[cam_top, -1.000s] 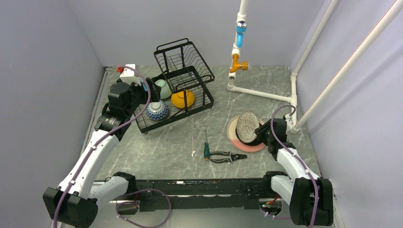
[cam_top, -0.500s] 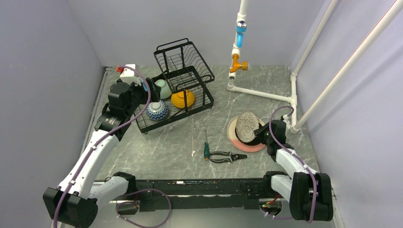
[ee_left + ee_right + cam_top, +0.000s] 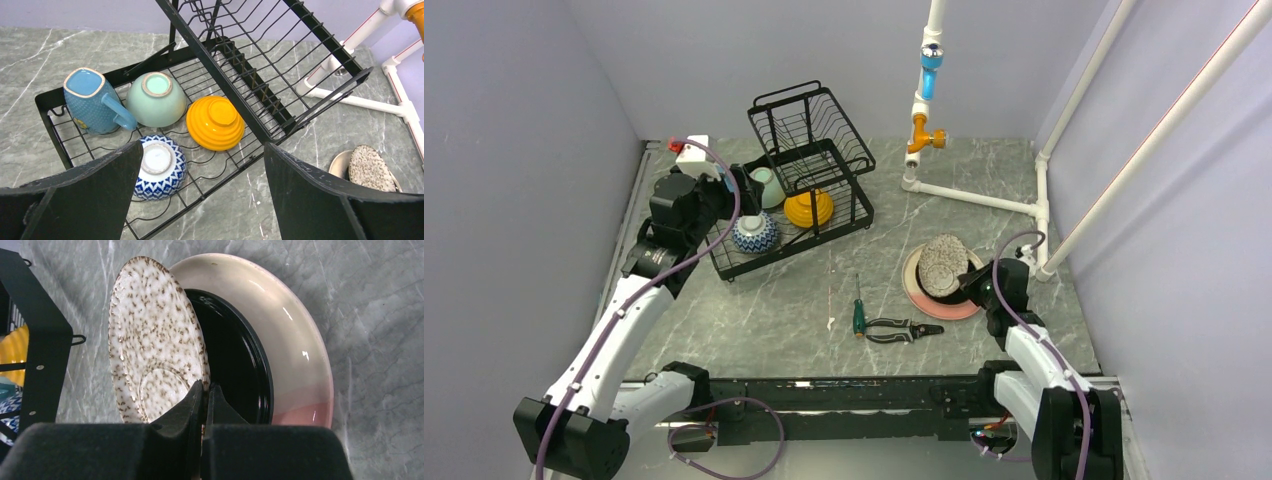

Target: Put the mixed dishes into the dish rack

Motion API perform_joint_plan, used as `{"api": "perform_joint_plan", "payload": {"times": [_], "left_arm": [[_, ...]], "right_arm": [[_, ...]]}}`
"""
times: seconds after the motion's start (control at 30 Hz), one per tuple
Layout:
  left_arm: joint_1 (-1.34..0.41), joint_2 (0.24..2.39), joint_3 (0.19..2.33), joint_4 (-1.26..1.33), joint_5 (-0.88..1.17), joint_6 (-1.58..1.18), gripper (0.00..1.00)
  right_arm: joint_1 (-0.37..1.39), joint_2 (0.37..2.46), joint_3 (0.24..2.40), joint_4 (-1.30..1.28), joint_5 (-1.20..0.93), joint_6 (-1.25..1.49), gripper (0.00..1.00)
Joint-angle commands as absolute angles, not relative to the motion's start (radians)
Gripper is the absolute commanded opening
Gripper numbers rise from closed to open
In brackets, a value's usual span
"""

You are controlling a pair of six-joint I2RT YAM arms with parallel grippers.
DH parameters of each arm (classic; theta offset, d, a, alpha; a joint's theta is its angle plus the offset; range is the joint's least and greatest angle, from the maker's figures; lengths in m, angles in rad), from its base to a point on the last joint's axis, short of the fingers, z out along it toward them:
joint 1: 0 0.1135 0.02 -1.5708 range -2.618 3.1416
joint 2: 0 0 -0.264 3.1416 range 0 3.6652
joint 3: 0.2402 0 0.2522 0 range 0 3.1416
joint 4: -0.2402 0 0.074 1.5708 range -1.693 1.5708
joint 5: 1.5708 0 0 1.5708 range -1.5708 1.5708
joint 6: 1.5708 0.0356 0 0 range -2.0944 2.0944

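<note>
The black wire dish rack [image 3: 849,210] [image 3: 320,107] holds a blue mug [image 3: 92,102] [image 3: 729,184], a mint-green bowl [image 3: 156,100] [image 3: 765,187], an orange bowl [image 3: 216,123] [image 3: 809,208] and a blue-white zigzag bowl [image 3: 160,167] [image 3: 755,233], all upside down or on their sides. My left gripper [image 3: 202,200] [image 3: 736,187] hangs open over the rack's left end. The speckled grey plate [image 3: 150,355] [image 3: 943,265] stands tilted on its rim, and my right gripper [image 3: 205,392] [image 3: 970,281] is shut on that rim. Under it lie the black plate [image 3: 235,365] and the pink-cream plate [image 3: 295,360] [image 3: 921,296].
A green-handled screwdriver [image 3: 859,312] and black pliers [image 3: 902,328] lie on the marble table in front of the plates. A white pipe frame [image 3: 984,198] with an orange and blue fitting [image 3: 927,95] stands at the back right. A white box [image 3: 692,153] sits behind the left arm.
My right gripper has closed onto the speckled plate's rim and drawn back toward the near edge, and the plate now stands a little lower. The left arm has barely moved.
</note>
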State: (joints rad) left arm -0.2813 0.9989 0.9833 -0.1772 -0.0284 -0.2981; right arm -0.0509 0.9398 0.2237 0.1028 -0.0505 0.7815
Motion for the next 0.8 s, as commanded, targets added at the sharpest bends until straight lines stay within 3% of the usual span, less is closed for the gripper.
{"api": "perform_joint_plan", "payload": {"times": [0.0,0.43,0.77], "left_arm": [[-0.285,0.96,0.982,-0.125,0.001,-0.299,0.95],[-0.285,0.941,0.952,-0.051,0.102,-0.278,0.99],[-0.297,0.931,0.897,0.195,0.473,-0.326,0.99]], "right_arm": [[-0.054,0.844,0.223,0.132,-0.069,0.82,0.0],[-0.056,0.73,0.271,0.086,-0.126,0.907,0.0],[-0.014,0.748,0.265,0.233,-0.251,1.088,0.0]]}}
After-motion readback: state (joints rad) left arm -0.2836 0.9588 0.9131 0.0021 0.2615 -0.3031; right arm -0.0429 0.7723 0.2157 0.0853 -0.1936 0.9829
